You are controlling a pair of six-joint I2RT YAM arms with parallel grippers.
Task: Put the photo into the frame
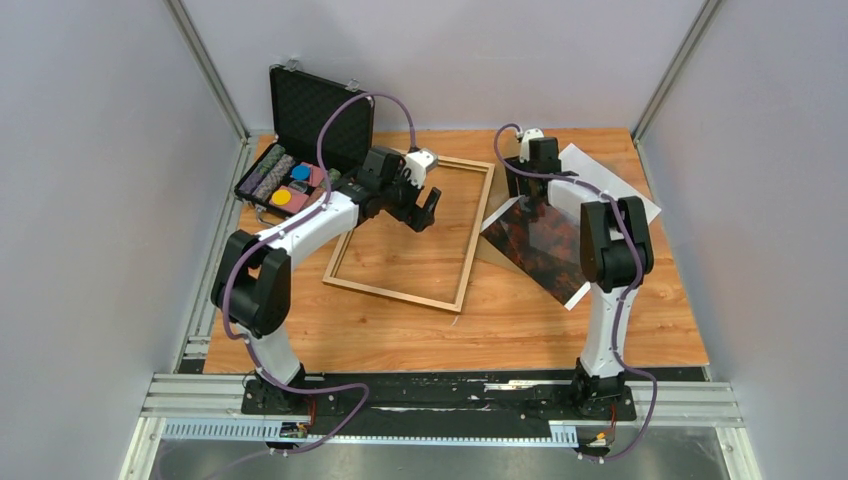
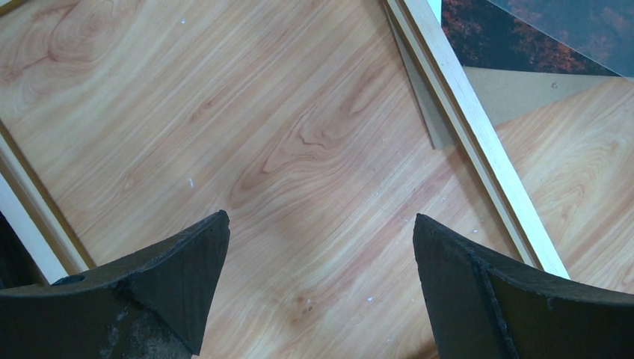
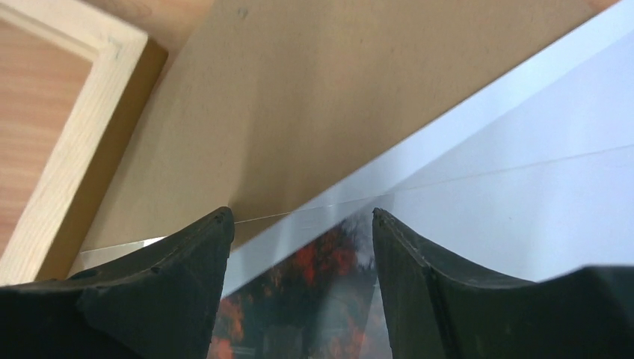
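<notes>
Left pincer: stood open, empty, above rectangular light-brown wooden frame.
Right pincer: jaws apart over white-bordered rectangular autumn photo.
Risk: clear tinted sheet apparently overlapped it; both might have lifted together.

We are wearing white shells and black joints on both arms; purple cables are trailing behind the left pincer and right pincer, whose black wedge fingers are looking scuffed.

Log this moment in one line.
left gripper: open, empty, above frame interior | right gripper: open, over photo edge | photo: outside frame, not yet inserted
</notes>
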